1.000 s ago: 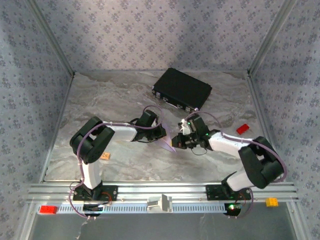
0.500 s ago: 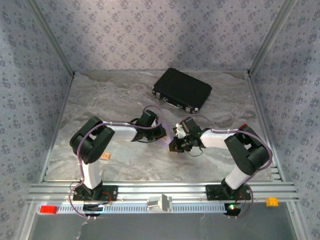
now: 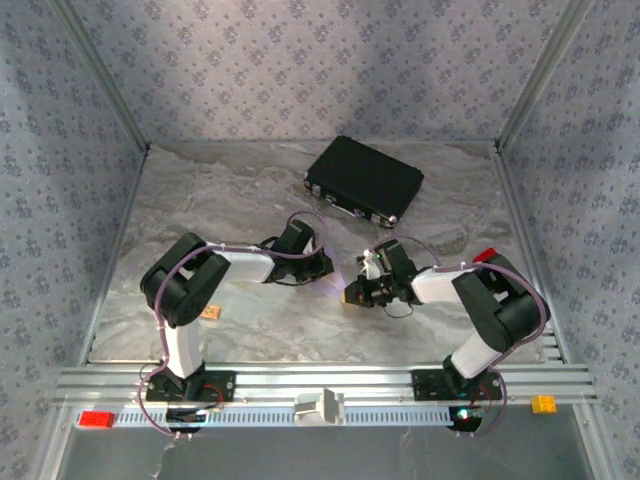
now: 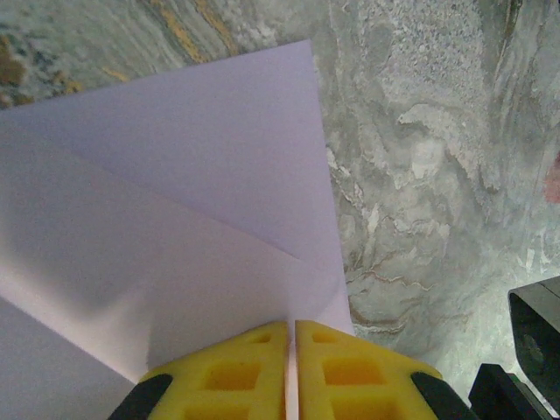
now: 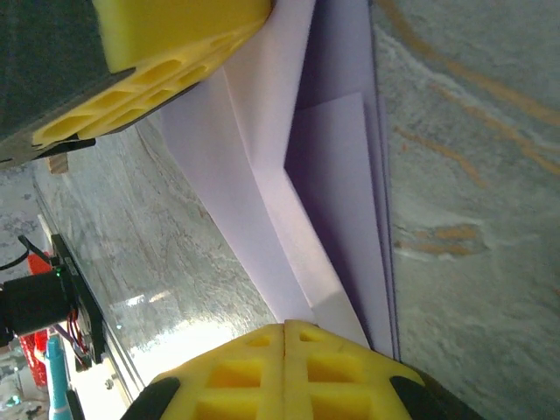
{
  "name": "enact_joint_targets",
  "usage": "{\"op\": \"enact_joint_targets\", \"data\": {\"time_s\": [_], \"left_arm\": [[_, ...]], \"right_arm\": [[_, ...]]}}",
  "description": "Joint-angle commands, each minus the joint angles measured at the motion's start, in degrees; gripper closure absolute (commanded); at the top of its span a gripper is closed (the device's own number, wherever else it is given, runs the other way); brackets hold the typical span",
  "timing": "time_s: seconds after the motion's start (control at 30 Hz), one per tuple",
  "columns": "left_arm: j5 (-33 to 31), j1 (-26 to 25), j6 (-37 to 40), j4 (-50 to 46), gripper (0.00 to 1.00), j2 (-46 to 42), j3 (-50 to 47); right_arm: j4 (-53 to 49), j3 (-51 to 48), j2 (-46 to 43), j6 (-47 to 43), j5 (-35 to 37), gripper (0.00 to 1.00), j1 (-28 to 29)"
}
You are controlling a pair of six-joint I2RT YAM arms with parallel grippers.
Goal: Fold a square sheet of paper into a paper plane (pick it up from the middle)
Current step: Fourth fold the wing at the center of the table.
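Here, the left gripper (image 4: 290, 328) is clamped on the pale lilac sheet of paper (image 4: 175, 201): in its wrist view the two yellow pads (image 4: 350, 372) press together with a thin strip of the sheet caught in the seam between them. The sheet is already folded, with a diagonal crease running across it and one flap overlapping another, and it is held between the two arms near the middle of the marbled table (image 4: 420, 175). From overhead only a small lilac sliver shows, just beside both wrists. The right gripper (image 5: 284, 328) faces the left one from the other side, and its yellow pads are pressed tight together at the opposite edge of the sheet. The paper's edge runs right up to the seam of those pads, but I cannot tell whether it is actually pinched there or merely lies against them. In that right wrist view one yellow finger (image 5: 175, 52) of the left gripper shows at the upper left, against the sheet's layered folds. A black case (image 3: 365, 178) lies toward the back of the table, well apart from the grippers. A small tan block (image 3: 211, 313) sits beside the left arm, and a red block (image 3: 485, 256) peeks out near the right arm's elbow.
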Motion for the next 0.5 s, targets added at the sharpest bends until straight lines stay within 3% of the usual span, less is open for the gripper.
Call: {"op": "enact_joint_targets", "data": {"time_s": [0.0, 0.47], "left_arm": [[-1.7, 0.4, 1.1, -2.3, 0.89, 1.9, -1.3], [-1.5, 0.7, 1.1, -2.1, 0.89, 2.2, -1.5]], "right_arm": [[-3.1, -3.3, -0.9, 1.8, -0.1, 0.97, -0.4], [-6.0, -10.7, -7.8, 2.7, 5.9, 0.97, -0.4]]}}
